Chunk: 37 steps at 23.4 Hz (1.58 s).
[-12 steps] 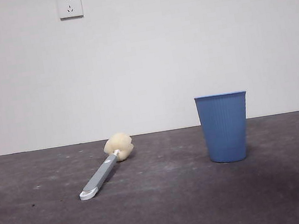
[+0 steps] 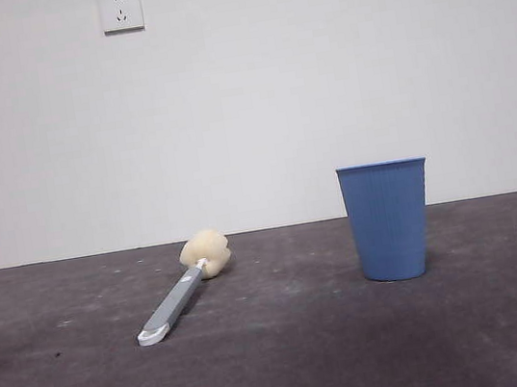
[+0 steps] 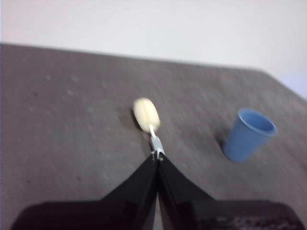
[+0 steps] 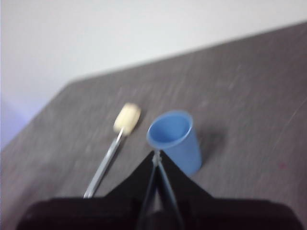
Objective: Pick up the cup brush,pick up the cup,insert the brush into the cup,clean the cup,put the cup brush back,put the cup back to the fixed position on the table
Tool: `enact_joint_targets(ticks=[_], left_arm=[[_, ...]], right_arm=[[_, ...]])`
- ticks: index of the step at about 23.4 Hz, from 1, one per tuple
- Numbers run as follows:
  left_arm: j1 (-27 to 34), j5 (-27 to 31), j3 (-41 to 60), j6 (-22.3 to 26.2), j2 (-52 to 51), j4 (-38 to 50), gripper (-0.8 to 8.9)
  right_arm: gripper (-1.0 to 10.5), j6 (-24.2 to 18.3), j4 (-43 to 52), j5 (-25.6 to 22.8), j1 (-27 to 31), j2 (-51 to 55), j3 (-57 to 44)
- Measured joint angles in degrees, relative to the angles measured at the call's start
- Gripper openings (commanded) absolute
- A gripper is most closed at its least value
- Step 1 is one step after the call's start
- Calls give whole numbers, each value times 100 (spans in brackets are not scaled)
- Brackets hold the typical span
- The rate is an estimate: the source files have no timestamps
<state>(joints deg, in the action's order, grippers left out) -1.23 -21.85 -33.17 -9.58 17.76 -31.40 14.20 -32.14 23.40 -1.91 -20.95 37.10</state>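
Front view: one cup brush (image 2: 182, 297), one cup (image 2: 388, 221); both end effectors pressed together.

Left tool (image 3: 157, 158) and right tool (image 4: 156, 155) both aloft, jaws pressed together, holding nothing; neither visible from front.
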Motion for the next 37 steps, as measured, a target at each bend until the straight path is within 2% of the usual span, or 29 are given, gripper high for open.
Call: enact_joint_targets(ticks=[5,10,16,17,18,19,21,22,32,35,37], left_arm=[[0,-466,-881,542,691,-1237,-7],[0,-981,-1521,1110,1211,-2277,-7],[0,-1248,-1794,1469,1451,-2994,-4],[0,-1246,-1794,1480,1451,-3032,1],[0,-1246,-1794,1499,1451,-3027,25],[0,-1246,-1794,1497,1451,-3027,138],[0,-1244,-1794,1497,1460,-3027,468],[0,-1241,-1794,1495,1469,-3029,531],[-37,-1233,-1794,1416,2063,-2771,534],[-323,-1027,-1794,1226,2468,-2280,534],[-734,-695,-1834,986,2863,-1937,534]], right_arm=[[-11,-702,-1416,472,-2,-769,907],[-11,-1377,-2656,511,-131,-1279,1414],[7,-1875,-3604,509,-260,-1462,1486],[10,-1919,-3600,511,-260,-1462,1486],[69,-1941,-3595,509,-260,-1460,1488],[211,-1961,-3593,509,-260,-1460,1486],[556,-1963,-3593,509,-260,-1462,1486],[630,-1961,-3593,509,-260,-1467,1486],[630,-1947,-3589,509,-260,-1467,1488],[630,-1937,-3552,509,-260,-1467,1488],[630,-1937,-3550,507,-260,-1467,1488]])
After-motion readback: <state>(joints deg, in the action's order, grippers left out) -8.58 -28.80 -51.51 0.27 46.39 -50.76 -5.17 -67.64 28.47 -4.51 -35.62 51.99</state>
